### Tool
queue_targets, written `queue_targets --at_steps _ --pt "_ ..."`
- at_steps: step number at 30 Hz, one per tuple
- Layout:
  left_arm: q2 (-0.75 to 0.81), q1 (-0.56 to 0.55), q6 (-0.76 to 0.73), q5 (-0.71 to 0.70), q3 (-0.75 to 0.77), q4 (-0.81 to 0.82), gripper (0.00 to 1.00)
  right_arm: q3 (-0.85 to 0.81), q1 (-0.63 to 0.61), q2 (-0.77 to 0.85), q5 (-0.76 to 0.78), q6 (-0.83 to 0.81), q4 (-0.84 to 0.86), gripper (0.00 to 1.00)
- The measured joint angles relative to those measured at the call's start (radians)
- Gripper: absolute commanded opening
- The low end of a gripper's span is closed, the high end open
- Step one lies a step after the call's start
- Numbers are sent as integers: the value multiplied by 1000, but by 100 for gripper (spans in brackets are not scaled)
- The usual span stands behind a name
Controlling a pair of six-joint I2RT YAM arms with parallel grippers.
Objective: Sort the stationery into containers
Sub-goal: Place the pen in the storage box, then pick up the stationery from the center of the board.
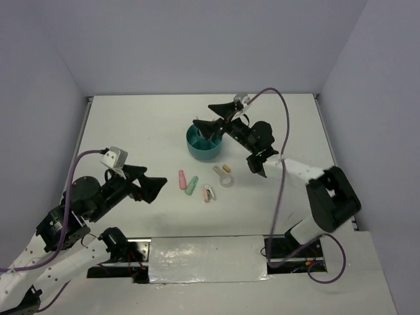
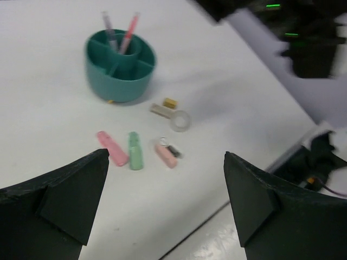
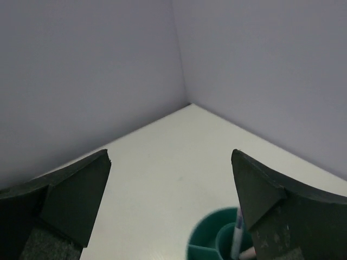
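The teal organiser [image 1: 197, 148] stands mid-table, with the thin grey pen [image 2: 110, 32] and thin pink pen [image 2: 130, 31] upright in its central cup. My right gripper [image 1: 205, 115] hovers open and empty above the organiser [image 3: 209, 241]. On the table in front of the organiser [image 2: 120, 70] lie a pink capsule [image 1: 182, 179], a pale-green capsule [image 1: 191, 185], a pink-white clip [image 1: 207, 193], a clear tape ring [image 1: 226, 179] and a small yellowish piece [image 1: 227, 168]. My left gripper [image 1: 152, 182] is open and empty, raised to the left of the capsules [image 2: 112, 148].
Grey walls close in the white table at the back and on both sides. A taped seam and cable openings run along the near edge [image 1: 210, 252]. The right arm [image 1: 262, 141] reaches over the table right of the organiser.
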State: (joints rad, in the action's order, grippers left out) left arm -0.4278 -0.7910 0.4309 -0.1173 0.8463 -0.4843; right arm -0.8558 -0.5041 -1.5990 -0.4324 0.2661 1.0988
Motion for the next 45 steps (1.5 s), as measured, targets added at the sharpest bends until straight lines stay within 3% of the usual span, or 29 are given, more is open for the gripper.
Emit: queue_targets --at_steps 3,7,11,16,18,27,29,45 --pt "-46 30 73 -185 20 -60 99 -77 -155 171 256 -50 -275 100" --pt "-203 90 235 -459 87 -242 99 -238 -320 222 579 5 -695 100" --pt "-317 116 339 -618 120 -378 99 -272 -408 178 803 106 -1035 99" --pt "-341 116 328 -657 127 -432 99 -304 -510 -20 911 221 -1325 79" --pt "-327 116 311 -655 124 -423 99 -314 -522 -93 913 254 -1369 69" --pt "-203 121 229 -580 80 -336 99 -426 -519 -275 909 325 -1436 64" --pt "-216 122 223 -566 80 -328 99 -457 -519 -299 907 330 -1435 58" --pt "-234 126 196 -512 80 -303 99 -444 -521 -322 898 391 -1450 55"
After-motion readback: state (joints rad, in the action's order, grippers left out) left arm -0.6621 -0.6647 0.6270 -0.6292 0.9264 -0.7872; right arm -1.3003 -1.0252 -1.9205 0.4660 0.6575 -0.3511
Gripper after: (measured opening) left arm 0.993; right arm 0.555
